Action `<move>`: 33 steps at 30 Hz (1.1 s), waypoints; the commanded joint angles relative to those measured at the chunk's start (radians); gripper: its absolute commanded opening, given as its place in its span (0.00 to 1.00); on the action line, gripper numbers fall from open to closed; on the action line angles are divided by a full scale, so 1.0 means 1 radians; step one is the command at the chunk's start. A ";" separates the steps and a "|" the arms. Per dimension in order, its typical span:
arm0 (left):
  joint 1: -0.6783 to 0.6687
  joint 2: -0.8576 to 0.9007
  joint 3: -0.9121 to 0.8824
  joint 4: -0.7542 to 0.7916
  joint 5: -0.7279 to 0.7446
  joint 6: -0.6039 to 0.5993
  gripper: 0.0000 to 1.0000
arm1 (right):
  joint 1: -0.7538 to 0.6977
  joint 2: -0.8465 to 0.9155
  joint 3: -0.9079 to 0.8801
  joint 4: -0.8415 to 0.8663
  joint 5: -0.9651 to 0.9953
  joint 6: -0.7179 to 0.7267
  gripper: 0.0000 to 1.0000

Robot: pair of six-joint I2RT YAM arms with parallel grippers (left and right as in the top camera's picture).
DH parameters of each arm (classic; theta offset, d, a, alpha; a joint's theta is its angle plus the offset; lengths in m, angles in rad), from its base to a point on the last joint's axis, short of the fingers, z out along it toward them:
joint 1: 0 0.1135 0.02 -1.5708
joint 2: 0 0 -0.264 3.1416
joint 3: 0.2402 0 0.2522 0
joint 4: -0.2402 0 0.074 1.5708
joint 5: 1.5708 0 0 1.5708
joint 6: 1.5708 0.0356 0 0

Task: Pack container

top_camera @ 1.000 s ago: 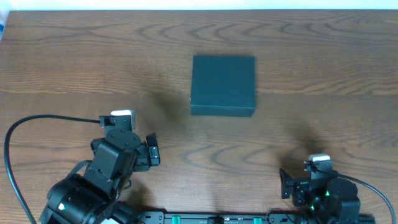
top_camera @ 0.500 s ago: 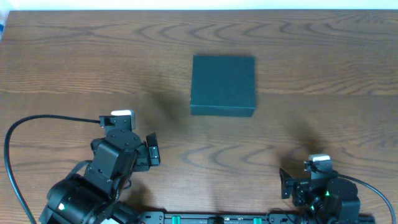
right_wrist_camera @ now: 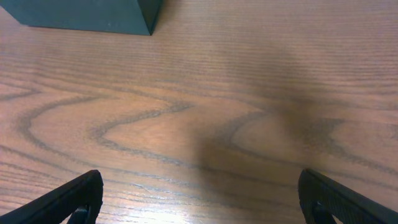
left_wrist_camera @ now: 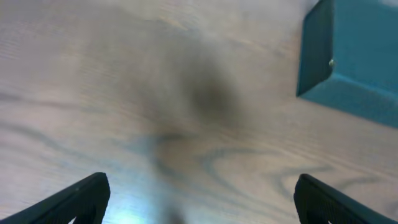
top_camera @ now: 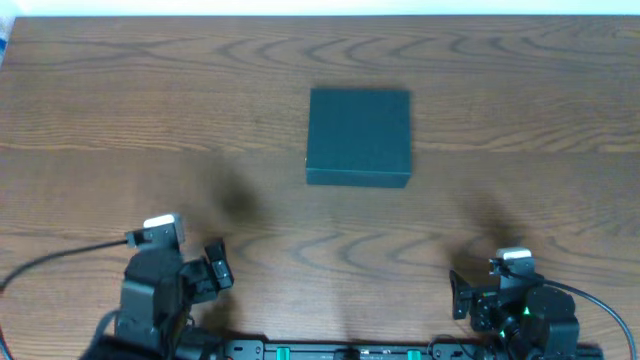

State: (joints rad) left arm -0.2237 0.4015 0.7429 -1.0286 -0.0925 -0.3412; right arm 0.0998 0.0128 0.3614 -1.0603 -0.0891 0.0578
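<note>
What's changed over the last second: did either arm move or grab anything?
The left gripper pulled back toward the robot's base and shifted to its left, open and empty. The right gripper, also open, and the closed container stayed put. Nothing was grasped or released.

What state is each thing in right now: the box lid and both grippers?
container: lid closed, sitting flat on the table, nothing touching it
left gripper: open, empty, over bare wood, clear of the container
right gripper: open, empty, over bare wood, clear of the container
</note>
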 commanded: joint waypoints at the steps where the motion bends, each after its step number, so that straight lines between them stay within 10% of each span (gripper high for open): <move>1: 0.085 -0.106 -0.080 0.039 0.114 0.127 0.95 | -0.007 -0.007 -0.007 -0.006 0.006 0.012 0.99; 33: 0.118 -0.398 -0.391 -0.061 0.000 0.163 0.96 | -0.007 -0.007 -0.007 -0.006 0.006 0.012 0.99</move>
State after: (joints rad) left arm -0.1112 0.0109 0.3878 -1.0344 -0.0784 -0.1822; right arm 0.0994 0.0124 0.3614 -1.0607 -0.0891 0.0597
